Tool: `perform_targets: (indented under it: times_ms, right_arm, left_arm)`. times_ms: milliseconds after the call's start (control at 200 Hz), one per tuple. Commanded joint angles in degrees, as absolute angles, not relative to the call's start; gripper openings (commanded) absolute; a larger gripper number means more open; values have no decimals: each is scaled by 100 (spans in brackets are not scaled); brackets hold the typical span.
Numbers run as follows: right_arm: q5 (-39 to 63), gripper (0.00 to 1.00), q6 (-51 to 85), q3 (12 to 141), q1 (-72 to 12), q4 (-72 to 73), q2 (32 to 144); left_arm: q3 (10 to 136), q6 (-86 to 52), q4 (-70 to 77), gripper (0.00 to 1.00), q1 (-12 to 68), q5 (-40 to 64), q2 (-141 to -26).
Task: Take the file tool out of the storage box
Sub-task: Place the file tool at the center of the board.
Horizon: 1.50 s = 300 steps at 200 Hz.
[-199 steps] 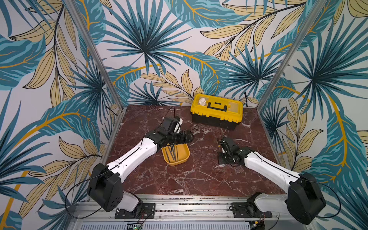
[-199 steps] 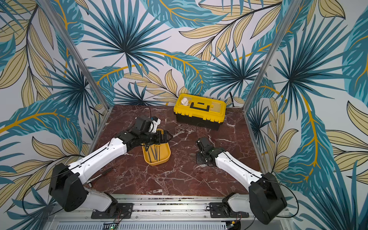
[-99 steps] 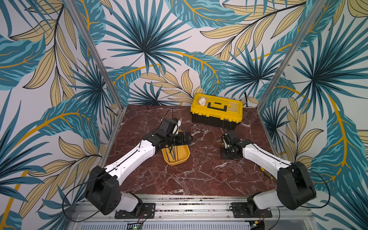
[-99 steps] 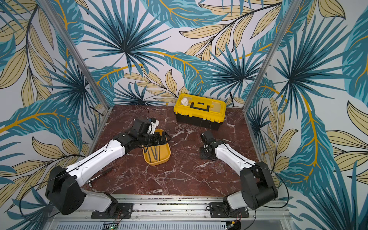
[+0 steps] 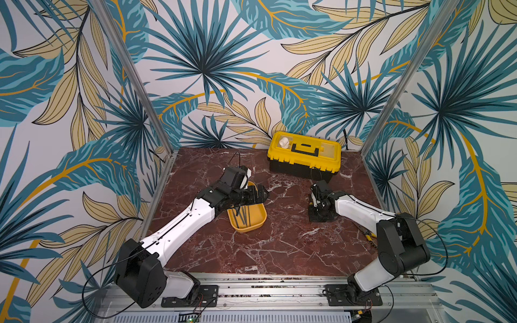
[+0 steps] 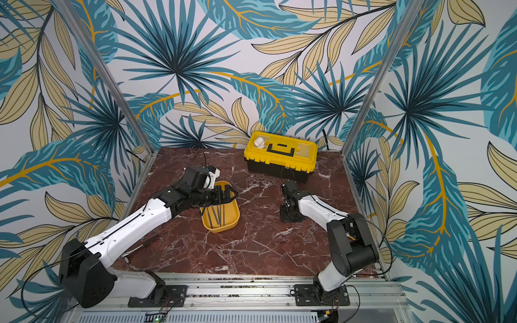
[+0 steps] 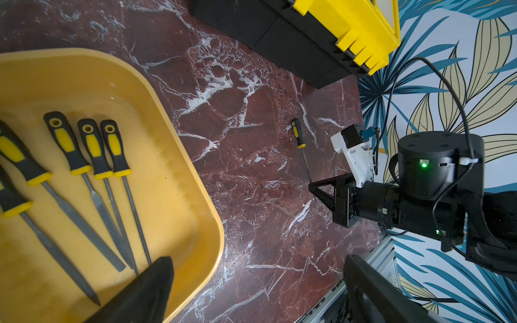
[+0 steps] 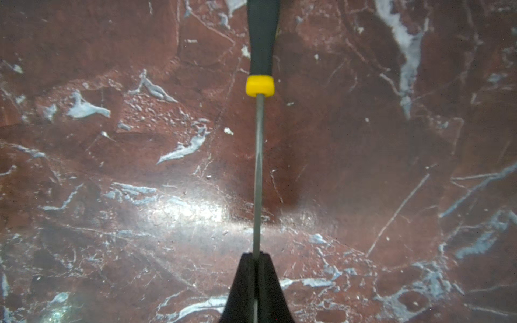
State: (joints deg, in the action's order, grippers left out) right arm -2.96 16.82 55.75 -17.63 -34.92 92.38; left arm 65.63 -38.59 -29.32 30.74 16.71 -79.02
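The storage box (image 5: 251,227) (image 6: 222,228) is a shallow yellow-orange tray left of the table's middle, and several file tools (image 7: 92,145) with black-and-yellow handles lie in it. My left gripper (image 7: 257,263) (image 5: 261,193) hangs open over the tray's far end and holds nothing. One file tool (image 8: 258,84) (image 7: 300,139) is outside the box, low over the marble on the right. My right gripper (image 8: 256,256) (image 5: 312,214) is shut on its thin metal shaft. Whether that file touches the table cannot be made out.
A black toolbox with a yellow lid (image 5: 305,156) stands at the back, with a small white object (image 5: 284,142) on top. A slim metal tool (image 6: 140,247) lies on the table at the front left, beside the left arm. Metal posts and walls close in both sides.
The right arm has folded its elbow inward and carried the file slightly back and to the right. The left gripper stays open over the box and has drawn back a little to the left.
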Motion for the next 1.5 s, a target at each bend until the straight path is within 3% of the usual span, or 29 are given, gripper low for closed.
perform_targets:
  times_ms: [0, 686, 1012, 1207, 1497]
  right_arm:
    - [-227, 0, 1601, 5668, -1734, -3612, 9399]
    - [-8, 13, 1749, 5985, -1714, -3884, 10124]
    - [-40, 36, 1593, 6170, -1714, -4068, 9677]
    - [590, 47, 1730, 6336, -1723, -4166, 8951]
    - [2182, 84, 2586, 5340, -1983, -2727, 7285]
  left_arm:
    - [6517, -3890, -2955, 100, 3050, 1621, -7756]
    - [6847, -3744, -3868, 100, 2929, 1031, -8261]
    - [7325, -3467, -4104, 100, 2699, 655, -8977]
    - [7717, -3406, -4148, 96, 2664, 409, -9491]
    - [8315, -3503, -4339, 81, 2670, -140, -10350]
